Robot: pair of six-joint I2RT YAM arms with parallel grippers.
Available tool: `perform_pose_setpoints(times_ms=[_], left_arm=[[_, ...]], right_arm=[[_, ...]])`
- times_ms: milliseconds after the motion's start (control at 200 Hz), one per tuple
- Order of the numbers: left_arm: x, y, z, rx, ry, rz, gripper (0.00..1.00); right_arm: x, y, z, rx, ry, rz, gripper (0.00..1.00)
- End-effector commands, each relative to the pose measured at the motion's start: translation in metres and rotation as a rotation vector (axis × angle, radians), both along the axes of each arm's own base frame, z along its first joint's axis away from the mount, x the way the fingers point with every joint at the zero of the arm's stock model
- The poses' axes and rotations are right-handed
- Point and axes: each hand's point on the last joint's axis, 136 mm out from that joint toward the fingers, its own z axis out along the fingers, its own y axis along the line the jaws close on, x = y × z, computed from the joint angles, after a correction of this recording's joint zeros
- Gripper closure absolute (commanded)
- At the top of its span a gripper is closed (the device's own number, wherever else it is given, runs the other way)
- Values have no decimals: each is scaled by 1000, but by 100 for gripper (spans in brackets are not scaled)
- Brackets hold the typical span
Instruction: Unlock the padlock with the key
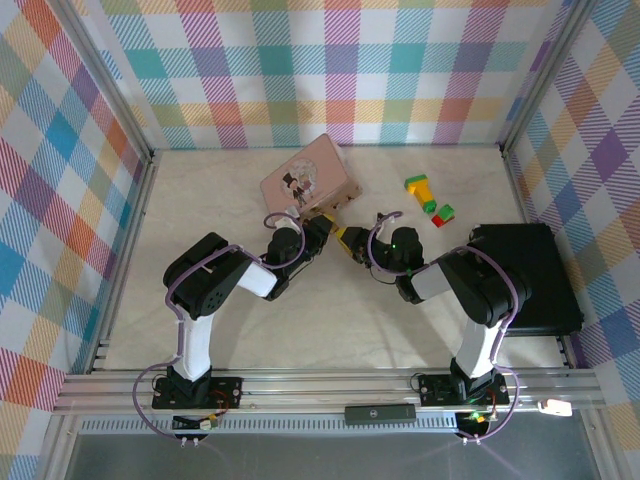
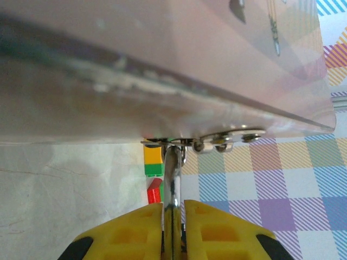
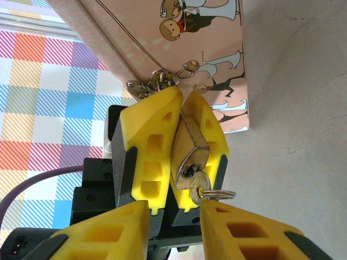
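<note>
The brass padlock hangs from the latch of the pink tin, and my left gripper is shut on its body. In the right wrist view the left arm's yellow fingers clamp the padlock from both sides. The key sits in the keyhole at the padlock's lower end, its round head and a wire ring sticking out. My right gripper is just below the key head, jaws apart, gripping nothing. From above, both grippers meet nose to nose at the tin's near corner.
The pink tin lies at the back centre of the table. A yellow-green toy block and a smaller red-green one lie to its right. A black flat case sits along the right wall.
</note>
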Motion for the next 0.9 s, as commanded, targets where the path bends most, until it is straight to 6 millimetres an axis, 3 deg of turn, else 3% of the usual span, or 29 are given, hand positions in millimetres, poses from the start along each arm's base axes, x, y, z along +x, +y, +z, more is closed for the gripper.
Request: perform_pose_setpoints(times_ms=[0,350,610,895], left_arm=[[-15,-8,-18,-33,73,-56,100],[-13,-5,-17,-35,67,-38,100],[-13,-5,-16,-32,64,-36,100],[-12,-7,-20,-23,68,-39,100]], right_arm=[[12,3,8,18,-39,-29,69],[5,-5,-12,-52,-19,-46,62],[6,4,6,-8,-72,-7,76],[4,8,16,43,-65,9,77]])
